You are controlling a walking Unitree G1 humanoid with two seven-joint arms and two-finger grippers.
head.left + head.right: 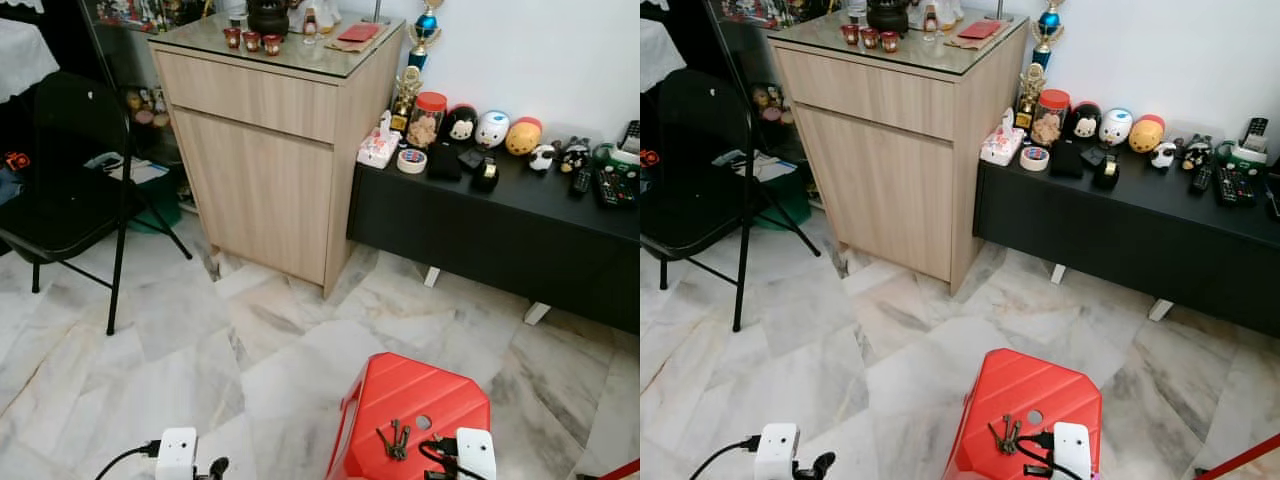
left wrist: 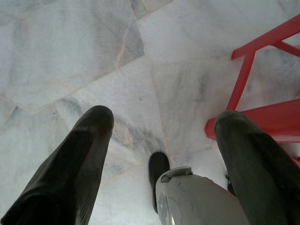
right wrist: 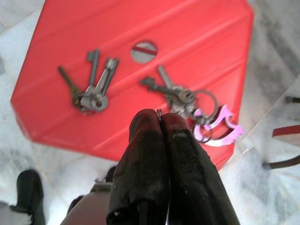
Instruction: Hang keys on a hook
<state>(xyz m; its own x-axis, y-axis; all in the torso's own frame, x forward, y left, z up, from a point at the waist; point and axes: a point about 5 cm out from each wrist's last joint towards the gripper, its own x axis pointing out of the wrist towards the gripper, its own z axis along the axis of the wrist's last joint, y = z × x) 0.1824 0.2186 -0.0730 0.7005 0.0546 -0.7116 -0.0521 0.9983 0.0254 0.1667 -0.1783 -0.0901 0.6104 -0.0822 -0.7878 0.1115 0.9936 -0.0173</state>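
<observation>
I have a red stool (image 1: 415, 410) at the bottom of the head view, right of centre, standing on the marble floor (image 1: 200, 340). On its seat lies a bunch of dark keys (image 3: 89, 84), left of the small round hole in the seat. The wrist view shows a second bunch with a pink tag (image 3: 197, 105) lying right of that hole.

My right gripper (image 3: 161, 119) hangs above the near edge of the stool seat, between the two bunches, its fingers pressed together with a thin metal ring showing at the tips; I cannot tell whether that ring is held. My left gripper (image 2: 161, 126) points down at bare floor beside a stool leg, fingers spread wide and holding nothing.

Further back stand a wooden cabinet (image 1: 270, 140) at upper centre, a black low worktop (image 1: 500, 230) at upper right carrying small toys and remotes, and a black folding chair (image 1: 60, 190) at left.
</observation>
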